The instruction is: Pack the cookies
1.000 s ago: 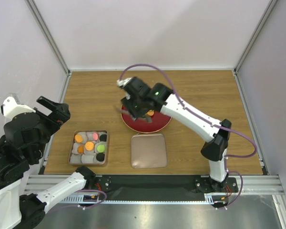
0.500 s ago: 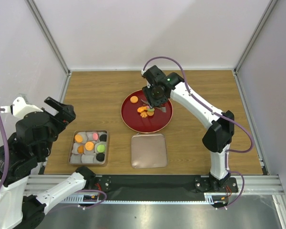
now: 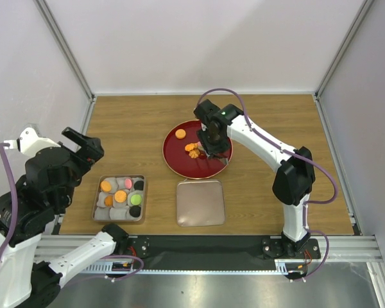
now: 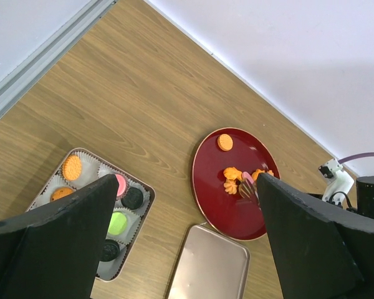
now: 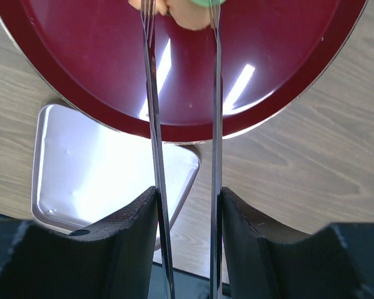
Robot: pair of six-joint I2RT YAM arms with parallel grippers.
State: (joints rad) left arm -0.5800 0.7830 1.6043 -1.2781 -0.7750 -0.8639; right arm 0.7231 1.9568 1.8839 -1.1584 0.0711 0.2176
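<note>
Several orange cookies lie on the red plate: one apart and a cluster. My right gripper is over the plate, shut on metal tongs. The tong tips straddle an orange cookie of the cluster in the right wrist view. The metal tray holds orange, pink, green and dark cookies in paper cups. My left gripper is open and empty, raised high at the left. The plate and the tray lie far below it.
The pinkish-brown lid lies flat on the table just in front of the plate, right of the tray. Its corner shows under the tongs. Metal frame rails run along the table's left and right edges.
My right arm swung from the plate's left side to its right side and lowered the tongs onto the cookie cluster. The left arm shifted slightly.
</note>
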